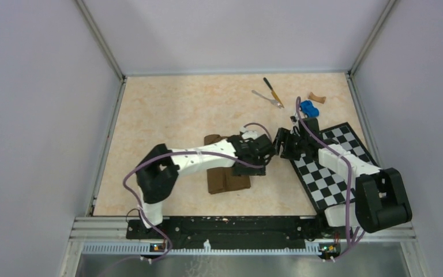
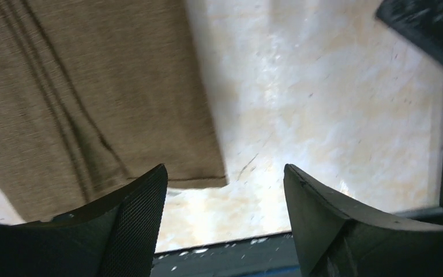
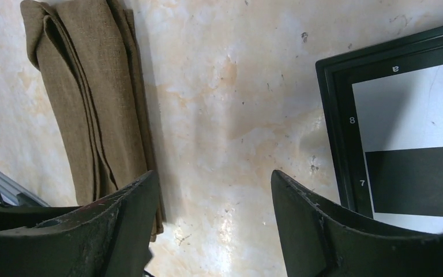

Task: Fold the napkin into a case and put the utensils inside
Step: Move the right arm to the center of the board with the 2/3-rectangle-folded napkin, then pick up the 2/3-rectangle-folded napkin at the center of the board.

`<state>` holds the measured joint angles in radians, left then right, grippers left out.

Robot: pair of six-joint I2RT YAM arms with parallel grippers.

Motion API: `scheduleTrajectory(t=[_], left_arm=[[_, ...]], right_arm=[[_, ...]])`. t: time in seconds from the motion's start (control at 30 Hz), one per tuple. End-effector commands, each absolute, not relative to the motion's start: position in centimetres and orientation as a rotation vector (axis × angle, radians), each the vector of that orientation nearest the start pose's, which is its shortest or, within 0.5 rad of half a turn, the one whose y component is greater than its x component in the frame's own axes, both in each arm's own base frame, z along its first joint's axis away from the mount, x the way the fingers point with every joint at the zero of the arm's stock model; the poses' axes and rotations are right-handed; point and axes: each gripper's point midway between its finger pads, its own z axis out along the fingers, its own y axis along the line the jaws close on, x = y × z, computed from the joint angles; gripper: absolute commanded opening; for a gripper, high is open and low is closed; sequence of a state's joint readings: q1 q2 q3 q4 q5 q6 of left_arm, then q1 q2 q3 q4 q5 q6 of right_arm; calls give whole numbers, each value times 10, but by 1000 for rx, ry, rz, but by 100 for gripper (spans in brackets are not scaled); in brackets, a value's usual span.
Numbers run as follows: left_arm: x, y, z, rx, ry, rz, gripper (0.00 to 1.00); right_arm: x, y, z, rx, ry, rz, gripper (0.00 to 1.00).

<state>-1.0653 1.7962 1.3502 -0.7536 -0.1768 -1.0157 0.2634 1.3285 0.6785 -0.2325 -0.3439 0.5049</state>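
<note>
The dark brown napkin (image 1: 226,180) lies folded into a long narrow case near the table's middle, partly under my left arm. It shows in the left wrist view (image 2: 86,92) and in the right wrist view (image 3: 92,98) with stacked folded layers. My left gripper (image 1: 269,151) is open and empty just right of the case's edge. My right gripper (image 1: 281,144) is open and empty above bare table between the case and the checkered board. The black-handled knife (image 1: 272,89) and the silver fork (image 1: 268,98) lie together at the far side of the table.
A black-and-white checkered board (image 1: 334,164) lies at the right, under my right arm; its corner shows in the right wrist view (image 3: 404,127). A blue toy car (image 1: 308,108) and a small tan piece (image 1: 316,98) sit near the utensils. Walls enclose the table.
</note>
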Motion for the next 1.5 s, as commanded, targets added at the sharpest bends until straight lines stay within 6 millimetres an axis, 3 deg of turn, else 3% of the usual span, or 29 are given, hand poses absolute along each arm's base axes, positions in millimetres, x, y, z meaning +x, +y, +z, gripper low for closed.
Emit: scheduleTrajectory(t=[0.0,0.27,0.43,0.57,0.7,0.87,0.97,1.2,1.47], left_arm=[[191,-340,66,-11,2748,23,77],[179,-347,40,28,2788,155,72],[172,-340,21,39,2811,228,59],[172,-329,14,46,2800,294,40],[177,-327,31,82,2756,218,23],[175,-335,53,124,2717,-23,11],[175,-331,62,120,2702,-64,0],[170,-320,73,126,2697,-91,0],[171,-313,84,114,2685,-108,0]], right_arm=[[276,156,78,97,2476,771,70],[269,160,79,47,2449,814,70],[263,165,73,24,2459,863,69],[261,170,75,14,2440,908,70],[259,185,78,-19,2414,1042,71],[265,209,84,23,2354,1277,78],[270,224,85,51,2334,1386,80],[279,261,82,74,2324,1496,79],[274,281,70,120,2333,1580,79]])
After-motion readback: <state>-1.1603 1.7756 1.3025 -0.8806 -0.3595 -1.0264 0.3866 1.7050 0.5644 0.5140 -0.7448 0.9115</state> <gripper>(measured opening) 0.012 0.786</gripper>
